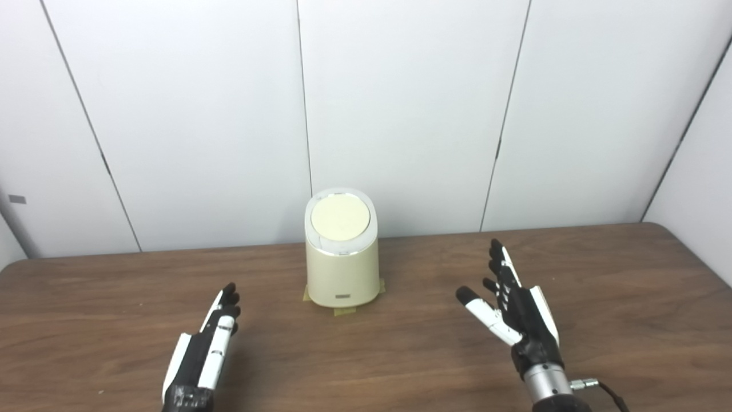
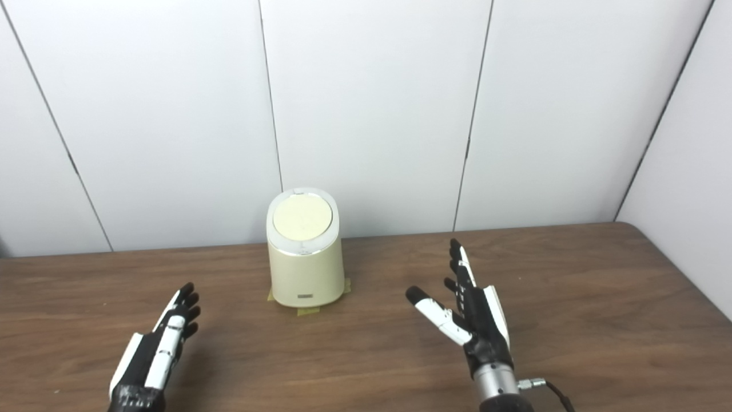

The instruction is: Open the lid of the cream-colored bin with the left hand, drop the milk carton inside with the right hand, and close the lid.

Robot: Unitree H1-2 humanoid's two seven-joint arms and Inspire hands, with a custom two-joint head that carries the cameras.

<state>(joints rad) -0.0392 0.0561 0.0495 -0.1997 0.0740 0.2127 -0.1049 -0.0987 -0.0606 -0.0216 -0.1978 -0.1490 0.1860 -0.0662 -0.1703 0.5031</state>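
Observation:
A cream-colored bin point(image 1: 342, 268) stands upright at the back middle of the wooden table point(image 1: 629, 297), its round lid point(image 1: 340, 217) shut flat on top. Bits of tape hold its base to the table. My left hand point(image 1: 209, 343) hovers low at the front left of the bin, fingers stretched out and apart, holding nothing. My right hand point(image 1: 514, 306) is raised at the front right of the bin, open, with the thumb spread toward the bin and nothing in it. No milk carton shows in either view.
White wall panels point(image 1: 400, 114) stand right behind the table's far edge. The table's rounded right corner point(image 1: 669, 229) lies at the far right. A cable point(image 1: 609, 392) leaves my right wrist.

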